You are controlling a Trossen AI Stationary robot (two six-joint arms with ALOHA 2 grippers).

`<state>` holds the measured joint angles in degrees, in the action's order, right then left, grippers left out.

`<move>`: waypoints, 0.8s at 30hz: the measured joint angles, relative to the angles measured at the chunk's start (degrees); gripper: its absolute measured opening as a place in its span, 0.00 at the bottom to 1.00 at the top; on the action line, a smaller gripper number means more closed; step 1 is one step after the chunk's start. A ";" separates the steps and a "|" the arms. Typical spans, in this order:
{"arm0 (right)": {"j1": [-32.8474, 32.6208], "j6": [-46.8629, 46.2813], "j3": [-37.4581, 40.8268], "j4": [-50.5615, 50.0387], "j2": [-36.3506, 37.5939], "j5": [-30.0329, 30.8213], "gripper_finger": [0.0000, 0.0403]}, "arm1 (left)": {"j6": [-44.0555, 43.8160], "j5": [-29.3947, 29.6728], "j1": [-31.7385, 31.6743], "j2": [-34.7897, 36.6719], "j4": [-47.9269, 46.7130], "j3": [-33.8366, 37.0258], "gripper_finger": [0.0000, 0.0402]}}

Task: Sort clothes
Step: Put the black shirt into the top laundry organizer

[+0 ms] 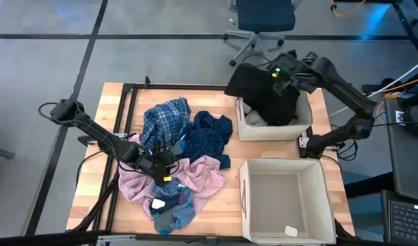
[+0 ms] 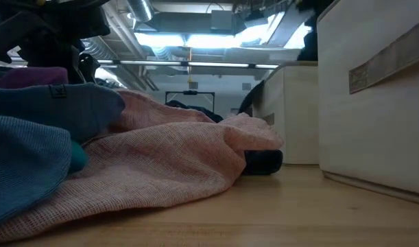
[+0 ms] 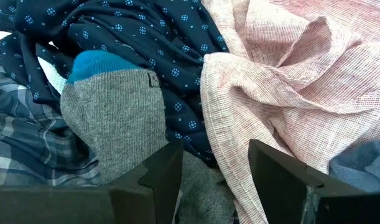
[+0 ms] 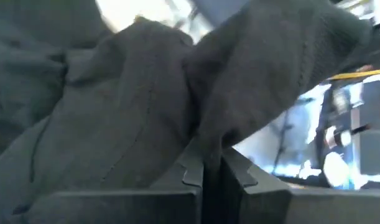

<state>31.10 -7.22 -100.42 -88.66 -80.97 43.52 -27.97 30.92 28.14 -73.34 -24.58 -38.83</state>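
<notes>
Over the far bin [image 1: 244,128], the right gripper [image 1: 285,76] has its fingers pinched tight on a black garment [image 1: 263,92], which hangs half in the bin and half draped over its rim. To my eye the good move is to carry it a touch further over the middle before letting go, so the trailing edge falls inside and not onto the table [image 1: 222,219]. The left gripper [image 3: 209,177] stands partly open with nothing in it, just above the heap: a grey sock with a teal cuff [image 3: 112,112], a navy dotted piece [image 3: 146,37] and pale pink cloth [image 3: 295,81] (all tangled). It should pick one layer only. The near bin [image 1: 244,198] looks almost bare
</notes>
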 joint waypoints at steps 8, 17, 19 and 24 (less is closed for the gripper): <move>4.31 -0.67 17.66 9.30 -0.07 -15.84 0.05 | -0.06 0.00 0.00 0.00 0.00 0.00 0.43; 4.21 -5.05 23.47 13.79 -1.64 -17.50 0.33 | 0.99 0.00 0.00 0.02 0.00 0.00 0.43; 4.21 -5.01 23.47 14.13 -1.64 -18.05 0.42 | 0.99 0.00 0.00 0.02 -0.02 0.00 0.43; 4.21 -5.20 23.45 12.83 -1.64 -18.70 0.61 | 0.99 0.00 0.00 0.02 -0.02 0.00 0.43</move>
<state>35.31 -12.43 -76.97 -75.83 -82.61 24.81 -26.98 30.92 28.14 -73.32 -24.60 -38.83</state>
